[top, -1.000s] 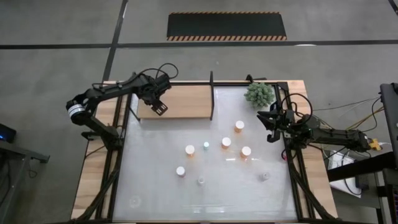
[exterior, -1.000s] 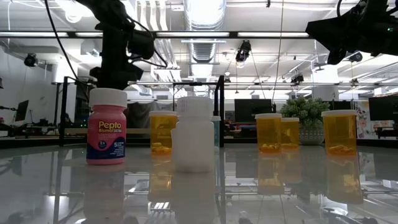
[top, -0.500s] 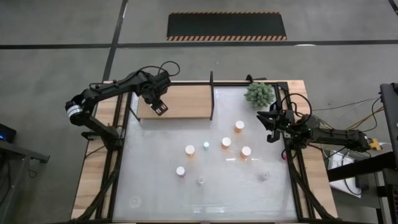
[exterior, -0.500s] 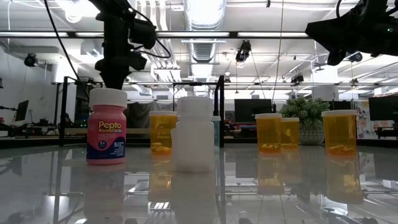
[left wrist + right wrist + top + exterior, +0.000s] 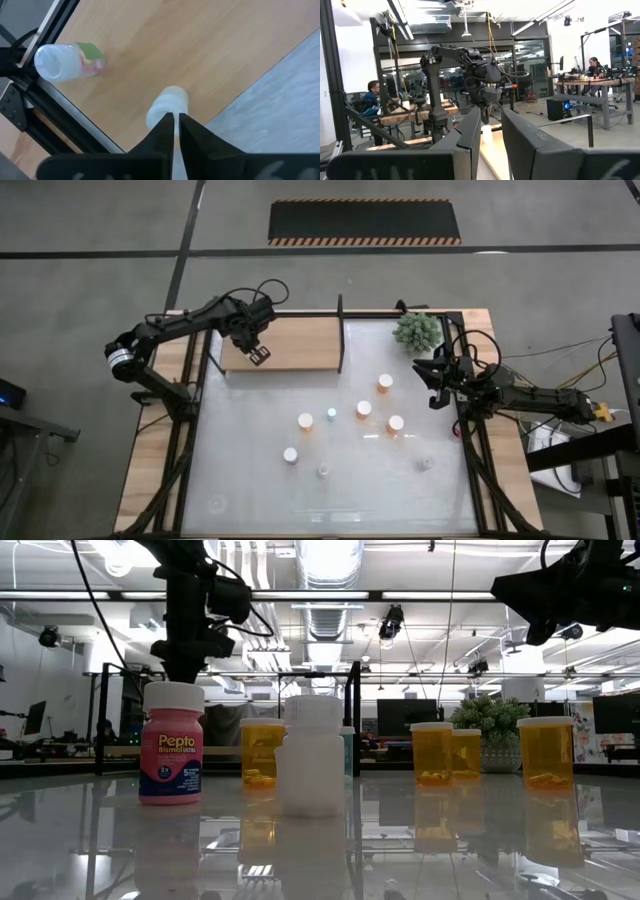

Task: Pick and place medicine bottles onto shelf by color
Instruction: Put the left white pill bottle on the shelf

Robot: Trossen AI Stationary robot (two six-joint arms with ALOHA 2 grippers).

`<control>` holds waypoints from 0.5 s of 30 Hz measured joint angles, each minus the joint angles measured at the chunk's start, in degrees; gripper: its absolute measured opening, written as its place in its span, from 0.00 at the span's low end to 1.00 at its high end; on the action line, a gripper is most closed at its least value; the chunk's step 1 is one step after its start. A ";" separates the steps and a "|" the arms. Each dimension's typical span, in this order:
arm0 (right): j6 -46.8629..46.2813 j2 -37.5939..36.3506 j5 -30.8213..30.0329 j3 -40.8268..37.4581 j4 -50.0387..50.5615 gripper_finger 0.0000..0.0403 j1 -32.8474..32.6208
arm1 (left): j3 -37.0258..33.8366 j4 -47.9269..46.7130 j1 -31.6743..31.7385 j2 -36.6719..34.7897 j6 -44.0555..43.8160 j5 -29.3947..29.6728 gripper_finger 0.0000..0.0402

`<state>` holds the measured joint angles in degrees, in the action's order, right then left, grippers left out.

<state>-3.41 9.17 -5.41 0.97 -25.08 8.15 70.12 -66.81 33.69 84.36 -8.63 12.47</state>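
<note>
1. Placement is the step in hand: the left gripper (image 5: 259, 352) is held over the near-left part of the shelf (image 5: 300, 345), and in the left wrist view its fingers (image 5: 165, 131) are nearly together just above a white bottle (image 5: 167, 106) standing on the board.
2. A clear bottle (image 5: 67, 61) is seen standing upright by the shelf's black frame.
3. A straight upward retreat is advised, judged the safest way to leave the white bottle upright.
4. Seven bottles are left on the tabletop (image 5: 250, 480), among them an orange bottle (image 5: 385, 382).
5. The right gripper (image 5: 437, 383) is parked, fingers slightly apart, near the plant (image 5: 417, 331).
6. Compared with half a second ago, the left gripper is drawn slightly back towards the shelf's rear; the right arm is unchanged.
</note>
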 joint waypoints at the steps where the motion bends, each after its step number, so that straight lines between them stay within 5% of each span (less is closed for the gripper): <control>1: 0.01 0.00 0.00 0.00 0.18 0.17 0.00 | -0.09 0.03 0.00 0.00 0.00 0.00 0.02; 15: -0.01 0.00 0.00 0.00 0.85 0.17 0.01 | -3.59 0.38 0.00 -0.13 -0.06 0.19 0.02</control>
<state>-3.42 9.17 -5.41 0.97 -24.23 8.16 66.52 -66.43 33.69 84.23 -8.69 12.66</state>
